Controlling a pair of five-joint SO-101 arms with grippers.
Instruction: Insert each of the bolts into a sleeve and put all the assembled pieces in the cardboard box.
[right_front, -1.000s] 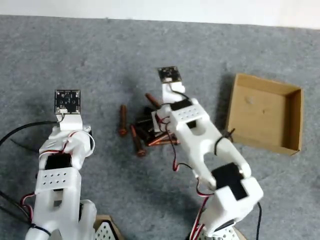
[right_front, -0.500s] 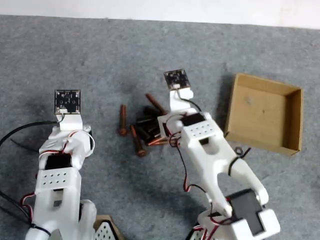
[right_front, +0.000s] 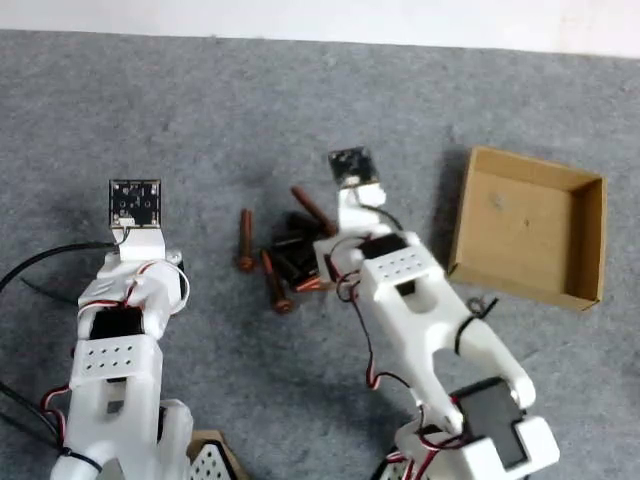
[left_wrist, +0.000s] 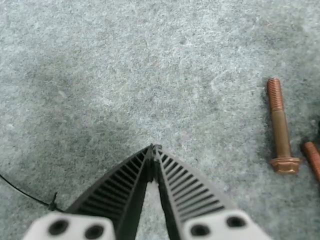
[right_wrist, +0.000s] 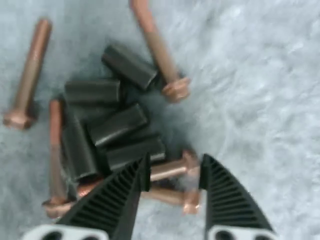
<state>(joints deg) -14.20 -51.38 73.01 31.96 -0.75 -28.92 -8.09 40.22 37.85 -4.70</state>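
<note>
Grey desk (right_front: 200, 100), pile (right_front: 290, 255) near its middle: right jaws apart astride a bolt (right_wrist: 172, 170); closing may snag the sleeve (right_wrist: 132, 152) alongside. Left jaws together.

Right arm (right_front: 402, 275) hides part of pile (right_front: 288, 252); bolt (left_wrist: 311, 155) cut by edge.

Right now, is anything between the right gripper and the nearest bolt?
Nothing visible. The right gripper is open, its jaws either side of the nearest bolt. Black sleeves lie close beside that bolt, and a second bolt lies alongside.
</note>
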